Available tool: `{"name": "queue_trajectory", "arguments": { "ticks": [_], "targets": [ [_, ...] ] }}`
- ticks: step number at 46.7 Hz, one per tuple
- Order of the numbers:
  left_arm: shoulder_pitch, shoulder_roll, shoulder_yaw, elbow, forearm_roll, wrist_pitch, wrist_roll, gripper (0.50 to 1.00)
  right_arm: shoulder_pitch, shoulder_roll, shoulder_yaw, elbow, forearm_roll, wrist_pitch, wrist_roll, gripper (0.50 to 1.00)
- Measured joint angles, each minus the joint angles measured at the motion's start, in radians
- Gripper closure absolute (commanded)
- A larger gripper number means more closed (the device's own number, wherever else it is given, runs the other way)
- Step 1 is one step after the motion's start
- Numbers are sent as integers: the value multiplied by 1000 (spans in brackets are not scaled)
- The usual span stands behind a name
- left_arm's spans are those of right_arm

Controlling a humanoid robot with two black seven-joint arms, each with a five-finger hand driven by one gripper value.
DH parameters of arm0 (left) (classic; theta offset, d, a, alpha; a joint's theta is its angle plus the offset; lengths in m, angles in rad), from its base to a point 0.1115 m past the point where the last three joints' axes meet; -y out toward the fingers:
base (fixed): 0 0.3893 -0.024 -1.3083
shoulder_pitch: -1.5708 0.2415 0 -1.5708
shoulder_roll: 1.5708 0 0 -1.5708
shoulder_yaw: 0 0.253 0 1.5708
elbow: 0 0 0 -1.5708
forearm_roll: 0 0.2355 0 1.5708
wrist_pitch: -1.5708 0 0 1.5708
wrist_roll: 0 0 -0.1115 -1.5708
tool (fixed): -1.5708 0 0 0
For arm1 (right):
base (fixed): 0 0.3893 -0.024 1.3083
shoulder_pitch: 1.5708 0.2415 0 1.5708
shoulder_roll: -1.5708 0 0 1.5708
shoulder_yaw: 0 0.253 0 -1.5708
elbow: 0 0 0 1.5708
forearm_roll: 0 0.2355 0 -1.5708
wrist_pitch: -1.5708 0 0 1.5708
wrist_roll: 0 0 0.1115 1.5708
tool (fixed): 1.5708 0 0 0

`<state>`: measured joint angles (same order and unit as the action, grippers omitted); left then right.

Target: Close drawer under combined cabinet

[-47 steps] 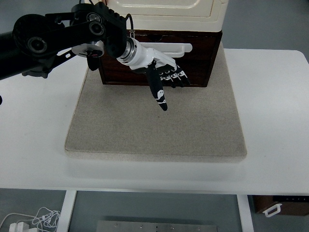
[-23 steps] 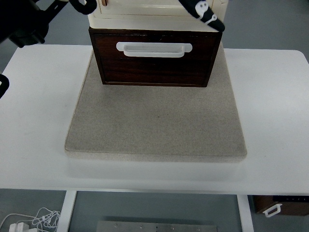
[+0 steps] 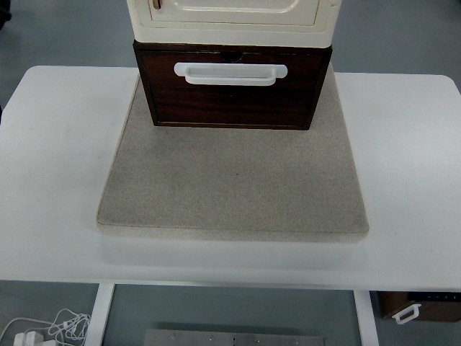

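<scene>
Drawer (image 3: 232, 97) front sits under cream cabinet (image 3: 234, 18), apparently pushed in; steep view hides depth. Hands out of view, state unknown.

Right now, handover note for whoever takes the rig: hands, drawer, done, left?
Hands: neither the left nor the right hand is in the top view; no arm shows at either edge.
Things: the dark wood drawer with its white handle sits under the cream cabinet, on the grey mat on the white table.
Done: the drawer front looks about flush with the cabinet's front edge, so it appears closed, though the steep view cannot rule out a small gap.
Left: probably nothing but a check that it is fully seated.
</scene>
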<state>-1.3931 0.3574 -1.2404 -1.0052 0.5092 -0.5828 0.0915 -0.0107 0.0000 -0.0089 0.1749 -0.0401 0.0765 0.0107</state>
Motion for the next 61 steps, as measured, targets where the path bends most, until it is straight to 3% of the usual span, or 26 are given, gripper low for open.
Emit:
{"name": "queue_trajectory", "arguments": {
  "ticks": [6, 17, 28, 38, 61],
  "targets": [
    [2, 13, -84, 51, -3, 65, -38, 500, 0, 0, 4, 0, 0, 0, 0, 548],
    [77, 71, -124, 71, -59, 319, -58, 500, 0, 0, 5, 0, 0, 0, 0, 548],
    [111, 86, -110, 228, -75, 511, -56, 500, -5, 0, 1, 0, 1, 1, 0, 548],
    [120, 72, -102, 422, -98, 530, -48, 500, -4, 0, 4, 0, 1, 3, 0, 548],
    [166, -73, -102, 641, -186, 580, -47, 500, -3, 0, 7, 0, 3, 2, 0, 548]
  ]
}}
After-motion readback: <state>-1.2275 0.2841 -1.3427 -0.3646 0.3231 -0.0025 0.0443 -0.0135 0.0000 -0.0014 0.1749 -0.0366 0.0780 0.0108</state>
